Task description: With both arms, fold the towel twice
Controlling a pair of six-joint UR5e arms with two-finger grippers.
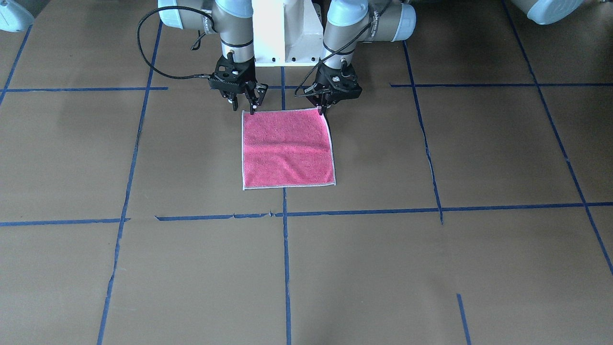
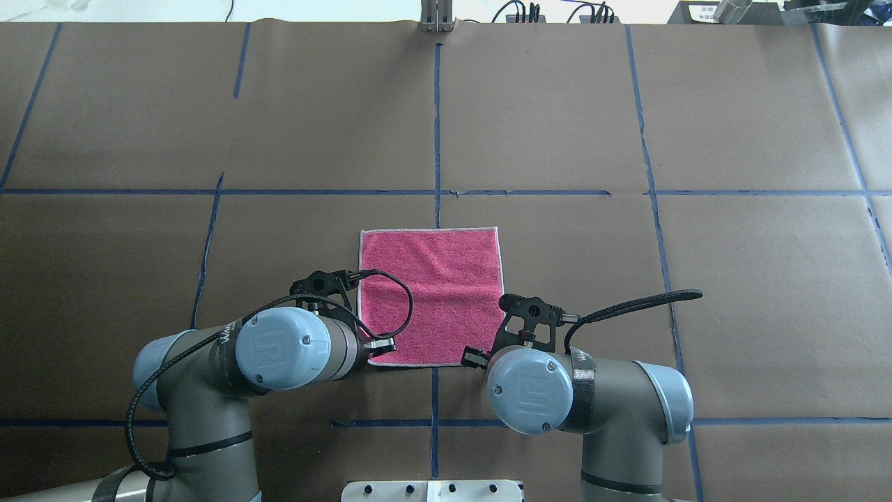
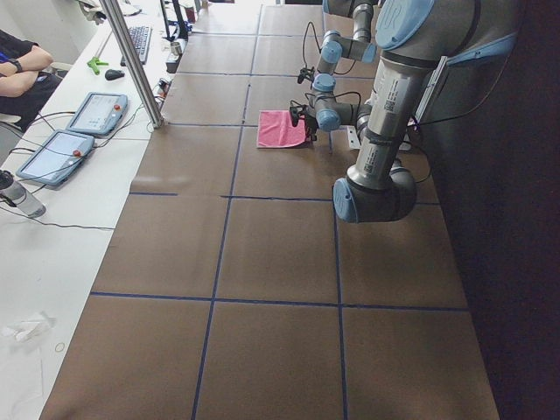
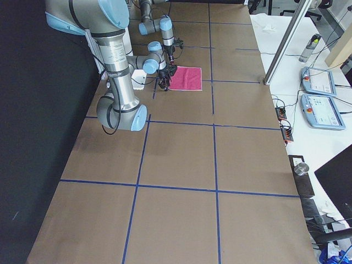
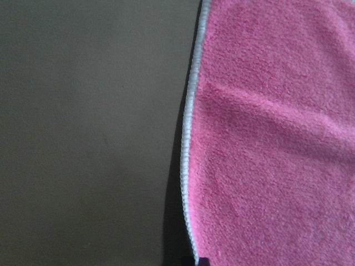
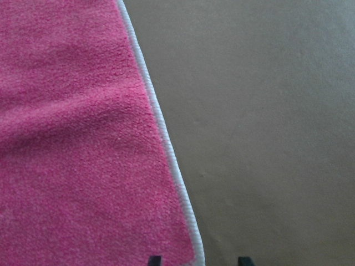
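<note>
The towel (image 1: pixel 287 148) lies flat on the table, pink face up, with a thin whitish border; it also shows in the overhead view (image 2: pixel 432 293). My left gripper (image 1: pixel 323 111) is down at the towel's robot-side corner, fingers together, shut on the border; in the left wrist view two dark tips show at the towel's edge (image 5: pixel 191 166). My right gripper (image 1: pixel 245 106) is at the other robot-side corner, open. In the right wrist view its two tips straddle the towel's border (image 6: pixel 166 144). Both corners lie low at the table.
The brown paper tabletop (image 2: pixel 627 279) is marked with blue tape lines (image 2: pixel 436 139). The white pedestal base (image 1: pixel 285 33) stands behind the towel. Tablets and cables lie on the side bench (image 3: pixel 79 131), away from the arms.
</note>
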